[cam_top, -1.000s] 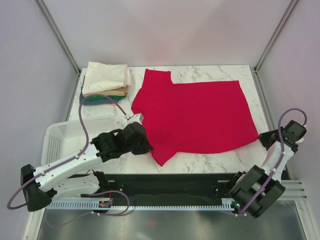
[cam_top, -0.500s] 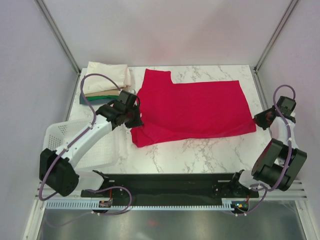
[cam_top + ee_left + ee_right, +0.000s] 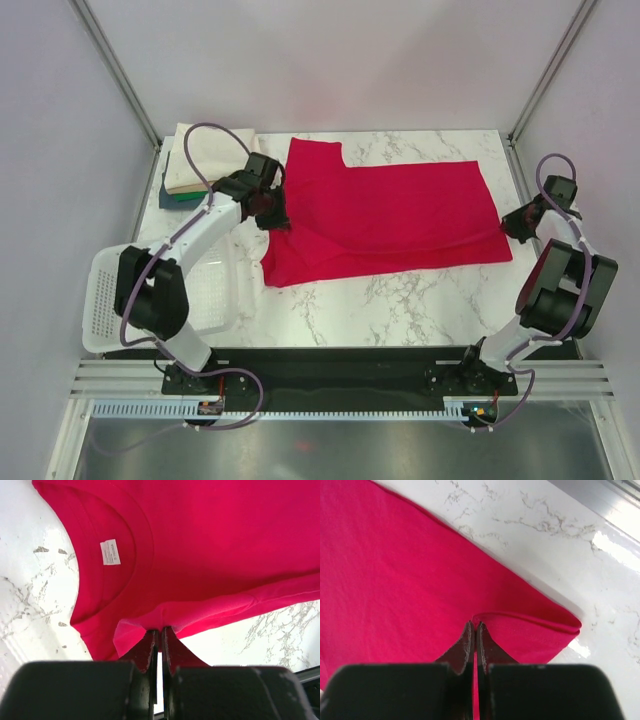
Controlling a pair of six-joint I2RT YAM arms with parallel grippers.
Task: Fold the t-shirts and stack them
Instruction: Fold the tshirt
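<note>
The crimson-red t-shirt (image 3: 390,215) lies on the marble table, its near part folded over toward the back. My left gripper (image 3: 270,212) is shut on the shirt's left edge near the collar; in the left wrist view the pinched cloth (image 3: 160,622) hangs below and to the right of the collar label (image 3: 110,552). My right gripper (image 3: 510,226) is shut on the shirt's right hem; in the right wrist view the fold (image 3: 520,625) rises over the flat layer. A stack of folded t-shirts (image 3: 205,160), cream on top with green and dark blue edges below, sits at the back left.
A white perforated basket (image 3: 150,295) stands at the near left, partly under the left arm. Bare marble (image 3: 400,300) lies in front of the shirt. Metal frame posts stand at the back corners.
Both grippers have carried the shirt's near edge toward the back, folding it over. The near sleeve and lower half no longer lie on the front of the table.
</note>
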